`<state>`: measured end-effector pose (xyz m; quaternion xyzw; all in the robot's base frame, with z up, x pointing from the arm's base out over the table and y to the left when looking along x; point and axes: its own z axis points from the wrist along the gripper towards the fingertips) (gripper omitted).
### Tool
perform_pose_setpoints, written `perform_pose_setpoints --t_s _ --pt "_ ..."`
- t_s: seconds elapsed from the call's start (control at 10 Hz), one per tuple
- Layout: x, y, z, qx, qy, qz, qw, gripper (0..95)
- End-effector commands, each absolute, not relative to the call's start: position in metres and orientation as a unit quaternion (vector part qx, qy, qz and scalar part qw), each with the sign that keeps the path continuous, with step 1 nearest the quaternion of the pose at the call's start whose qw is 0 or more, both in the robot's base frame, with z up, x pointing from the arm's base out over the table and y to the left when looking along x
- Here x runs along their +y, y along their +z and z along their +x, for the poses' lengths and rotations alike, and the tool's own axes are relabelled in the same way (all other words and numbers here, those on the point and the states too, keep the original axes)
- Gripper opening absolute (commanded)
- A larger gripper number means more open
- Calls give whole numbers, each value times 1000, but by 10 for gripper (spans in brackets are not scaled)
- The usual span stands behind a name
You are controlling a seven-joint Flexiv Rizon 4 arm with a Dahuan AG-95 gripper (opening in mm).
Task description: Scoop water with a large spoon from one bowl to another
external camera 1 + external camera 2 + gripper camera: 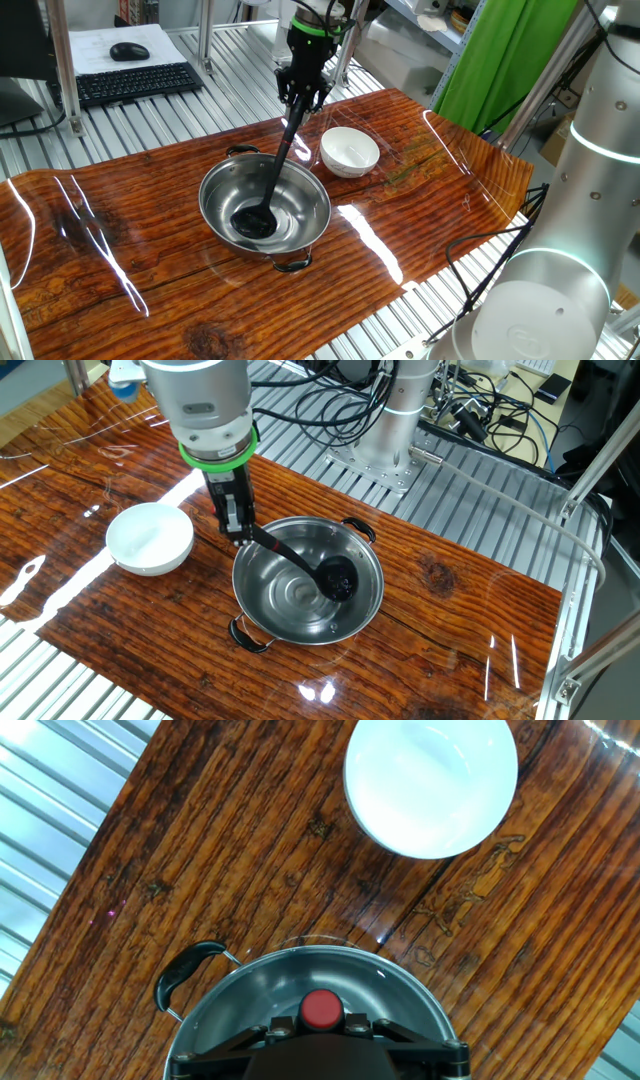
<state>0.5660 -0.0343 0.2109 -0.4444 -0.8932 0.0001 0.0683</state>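
The tool (237,532) is clamped on the thin handle of the black ladle (268,195), whose round cup rests low inside the wide shiny stainless-steel bowl (218,180) with loop handles. The small plain white bowl (349,150) sits just beside it on the glossy wood-grain bench (140,250).

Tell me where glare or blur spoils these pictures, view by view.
One fixed view: white light streaks on the glossy table, all sharp. The other fixed view: glare beside the white bowl and bright reflections inside the steel bowl. Hand view: white bowl washed out, its inside featureless; the near red knob slightly soft.
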Motion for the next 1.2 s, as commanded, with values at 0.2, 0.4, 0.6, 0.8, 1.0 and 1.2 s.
perform_pose_setpoints --t_s 0.2,0.4,0.6,0.8,1.0,1.2 --pt "-34 211 566 -897 0 -436 71 0" --pt "-34 211 566 -900 -1 -429 74 0" --pt "-34 211 566 -902 0 -425 73 0" --pt "-36 213 564 -904 0 -421 72 0" --pt "-39 218 560 -906 -3 -418 73 0" --pt "-40 220 558 -904 -6 -421 74 0"
